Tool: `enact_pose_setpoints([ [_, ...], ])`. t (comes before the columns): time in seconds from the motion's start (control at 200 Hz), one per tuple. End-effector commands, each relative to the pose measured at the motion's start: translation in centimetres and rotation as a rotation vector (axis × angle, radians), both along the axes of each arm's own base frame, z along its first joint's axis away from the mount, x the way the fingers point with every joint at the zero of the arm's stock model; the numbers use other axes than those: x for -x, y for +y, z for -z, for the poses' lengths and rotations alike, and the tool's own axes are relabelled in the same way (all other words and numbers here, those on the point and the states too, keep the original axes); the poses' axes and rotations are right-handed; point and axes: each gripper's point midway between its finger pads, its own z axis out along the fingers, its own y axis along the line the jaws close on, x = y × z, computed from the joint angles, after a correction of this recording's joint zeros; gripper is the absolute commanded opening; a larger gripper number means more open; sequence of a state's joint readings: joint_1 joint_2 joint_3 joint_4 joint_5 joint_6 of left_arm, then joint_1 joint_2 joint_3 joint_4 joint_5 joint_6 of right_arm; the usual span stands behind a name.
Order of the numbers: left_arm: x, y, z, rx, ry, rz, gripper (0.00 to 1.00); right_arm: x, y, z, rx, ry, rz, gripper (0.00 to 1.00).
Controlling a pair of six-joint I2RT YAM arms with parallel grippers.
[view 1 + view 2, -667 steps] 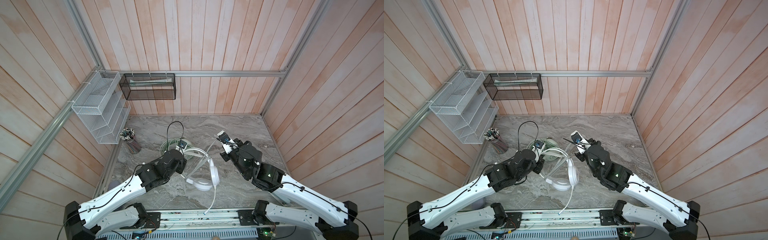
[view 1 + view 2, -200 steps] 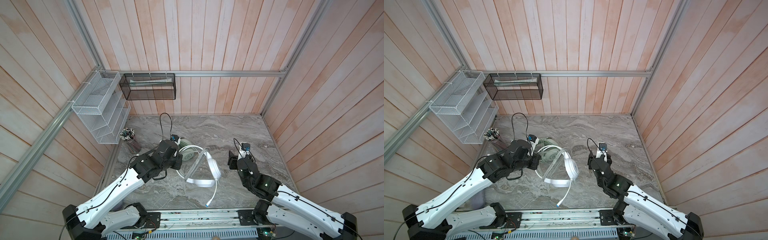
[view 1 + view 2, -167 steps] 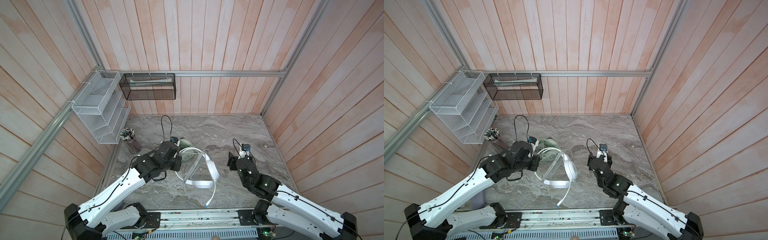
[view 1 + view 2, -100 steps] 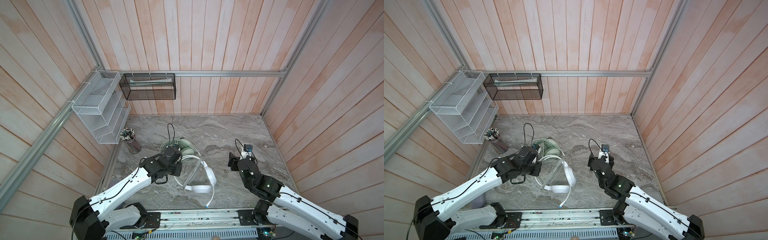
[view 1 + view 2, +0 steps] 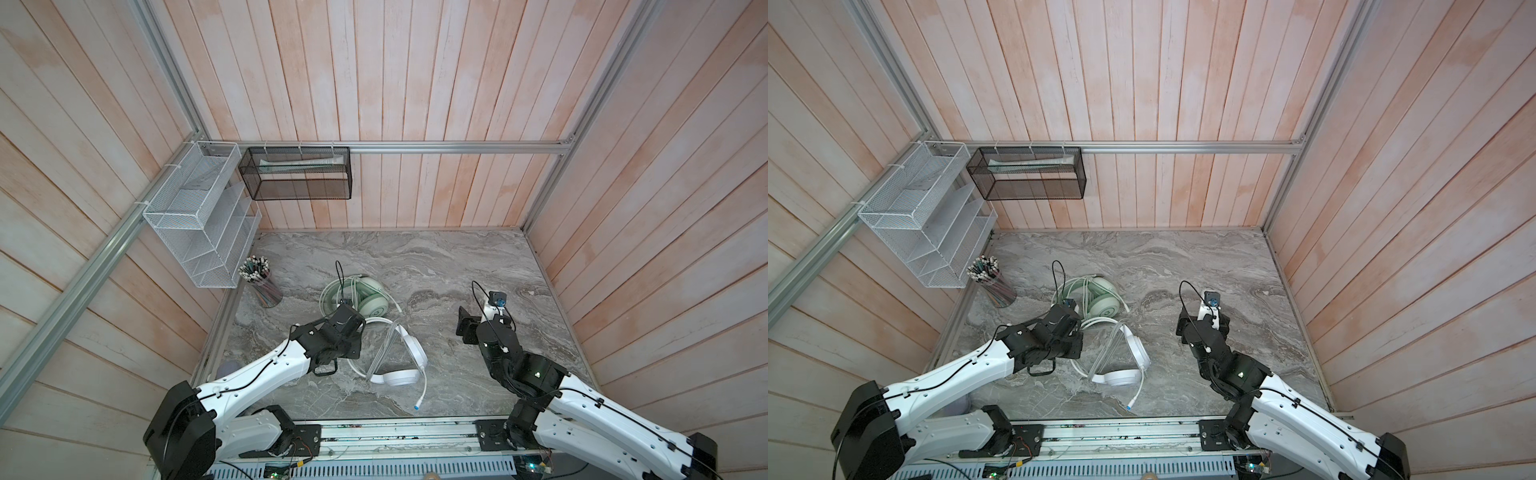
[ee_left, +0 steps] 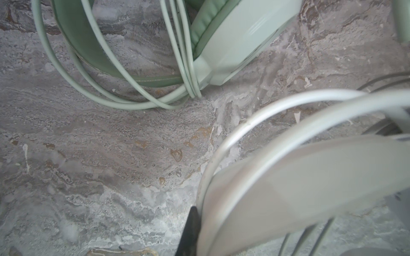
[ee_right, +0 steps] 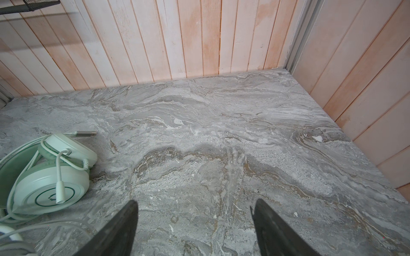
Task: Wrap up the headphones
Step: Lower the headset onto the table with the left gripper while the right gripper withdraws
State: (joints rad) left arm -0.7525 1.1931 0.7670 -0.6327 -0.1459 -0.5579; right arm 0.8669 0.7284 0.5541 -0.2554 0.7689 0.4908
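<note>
Fingers of left tool (image 6: 196, 221) closed, one hidden behind white headset (image 6: 299, 177), hold unclear; right tool (image 7: 195, 202) spread, empty.

Soft even light w/ faint shadows; white headphones (image 6: 310, 188) blurry, left wrist view.

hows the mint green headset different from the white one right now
Colour: the mint green headset is pale green, the white headset white.
Cable: the mint green headset's is wound around it; the white headset's lies in looser loops beside and across its band.
Place: the mint green headset lies farther back, the white headset nearer the front edge.
Both are wired over-ear headsets on the marble tabletop.
</note>
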Motion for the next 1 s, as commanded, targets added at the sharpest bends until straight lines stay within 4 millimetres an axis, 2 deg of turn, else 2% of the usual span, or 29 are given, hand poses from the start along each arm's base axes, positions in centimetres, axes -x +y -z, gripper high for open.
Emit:
enact_pose_setpoints([
  [0.0,-2.1,-2.3,-2.4,0.116,-0.068,-0.027,0.00,0.0,-0.4,0.3,0.000,-0.001,0.020,0.83],
  [0.135,-3.8,-3.7,-4.9,0.119,-0.102,-0.004,0.00,0.2,-1.1,-1.0,-0.009,-0.022,0.045,0.82],
  [0.33,-6.5,-6.3,-8.6,0.135,-0.158,0.046,0.00,1.3,-3.0,-5.4,-0.048,-0.109,0.061,0.83],
  [0.48,-9.0,-8.8,-10.0,0.138,-0.182,0.088,0.00,2.3,-4.6,-7.5,-0.076,-0.150,0.077,0.84],
  [0.695,-13.3,-11.6,-8.7,0.182,-0.131,0.113,0.00,3.1,-5.1,-8.0,-0.078,-0.153,0.054,0.88],
  [0.865,-16.6,-12.6,-6.7,0.198,-0.085,0.091,0.00,3.5,-5.3,-7.9,-0.079,-0.147,0.040,0.91],
  [0.995,-18.8,-13.4,-5.7,0.201,-0.118,0.073,0.00,3.7,-5.5,-7.8,-0.090,-0.154,0.037,0.92],
])
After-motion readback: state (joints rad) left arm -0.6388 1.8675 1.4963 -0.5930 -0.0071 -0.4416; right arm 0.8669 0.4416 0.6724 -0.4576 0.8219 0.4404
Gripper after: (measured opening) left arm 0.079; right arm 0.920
